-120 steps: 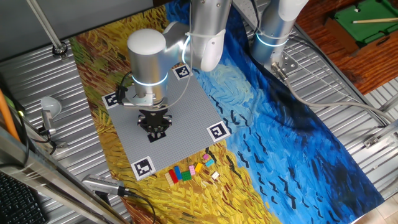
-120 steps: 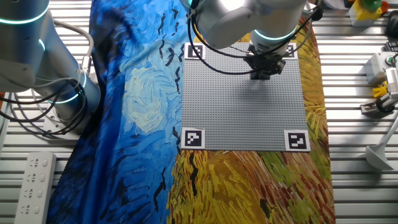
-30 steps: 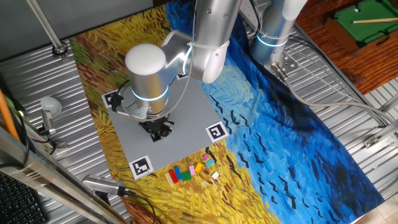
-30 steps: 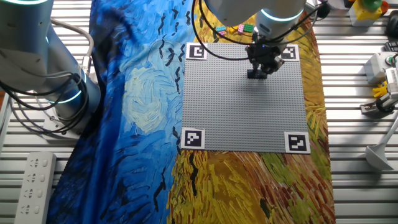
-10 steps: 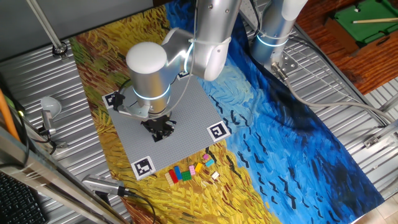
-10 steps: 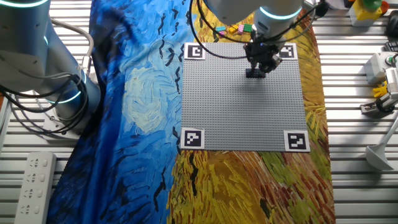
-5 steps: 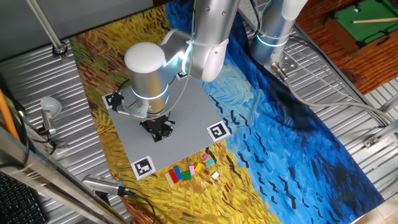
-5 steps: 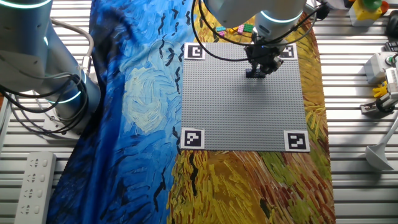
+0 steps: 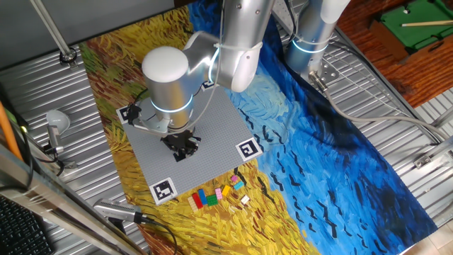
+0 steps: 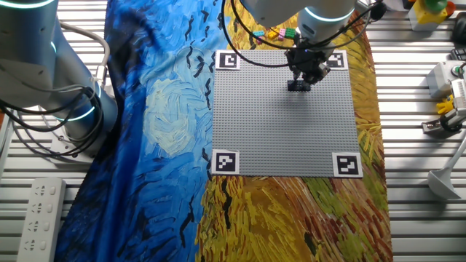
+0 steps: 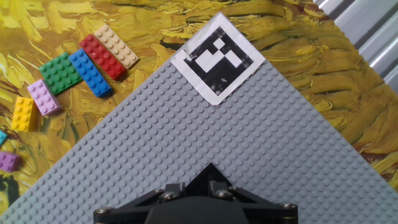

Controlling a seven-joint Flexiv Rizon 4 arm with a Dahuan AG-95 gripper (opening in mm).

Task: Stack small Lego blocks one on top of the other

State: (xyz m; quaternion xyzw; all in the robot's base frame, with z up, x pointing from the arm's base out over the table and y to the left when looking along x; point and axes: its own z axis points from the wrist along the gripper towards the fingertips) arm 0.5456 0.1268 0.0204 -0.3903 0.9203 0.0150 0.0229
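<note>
1. The coloured bricks (image 9: 214, 196) lay loose in a row on the cloth just off the baseplate (image 9: 212, 120), likely staged for picking.
2. The gripper (image 9: 180, 146) hovered low over the baseplate, near the bricks; whether it clasped anything couldn't be told.
3. In the hand view, red (image 11: 102, 56), blue (image 11: 91, 73) and green (image 11: 61, 73) bricks sat touching, unstacked.

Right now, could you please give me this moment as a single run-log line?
claw: low over baseplate, state unclear | coloured bricks: loose beside baseplate, unstacked | stage: black brick on baseplate at fingertips
</note>
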